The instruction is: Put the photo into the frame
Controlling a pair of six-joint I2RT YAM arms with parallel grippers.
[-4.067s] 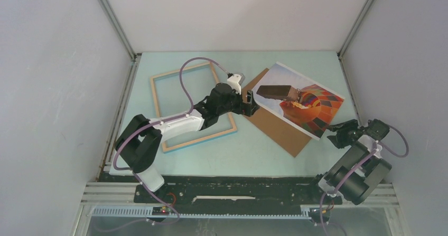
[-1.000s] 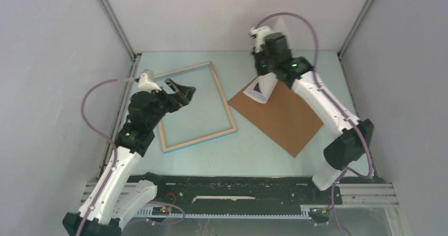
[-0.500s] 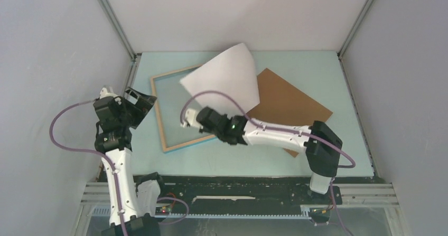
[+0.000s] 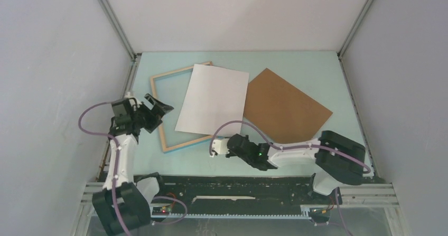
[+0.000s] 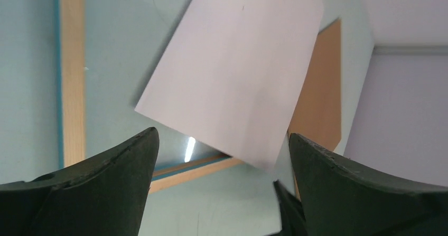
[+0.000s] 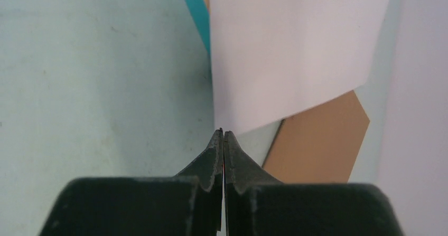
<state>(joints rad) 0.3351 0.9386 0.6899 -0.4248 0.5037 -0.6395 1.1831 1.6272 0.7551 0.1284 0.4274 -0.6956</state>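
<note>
The photo (image 4: 214, 98) shows its plain white back and spreads over the right half of the frame (image 4: 155, 96), a wood rectangle with a teal edge. My right gripper (image 4: 232, 140) is shut, its tips pinching the photo's near right corner (image 6: 219, 125). In the left wrist view the photo (image 5: 238, 72) hangs a little above the frame (image 5: 71, 77) and casts a shadow on it. My left gripper (image 4: 158, 106) is open and empty beside the frame's left rail, pointing across it. The photo's picture side is hidden.
A brown backing board (image 4: 288, 109) lies flat to the right of the photo, its left corner under the photo's edge. Grey walls close in the pale teal table (image 4: 238, 159) on three sides. The right arm lies low along the near edge.
The right gripper has pulled back toward the near edge and brought the photo from curled in the air down almost flat over the frame. The left gripper shifted slightly nearer and right.
</note>
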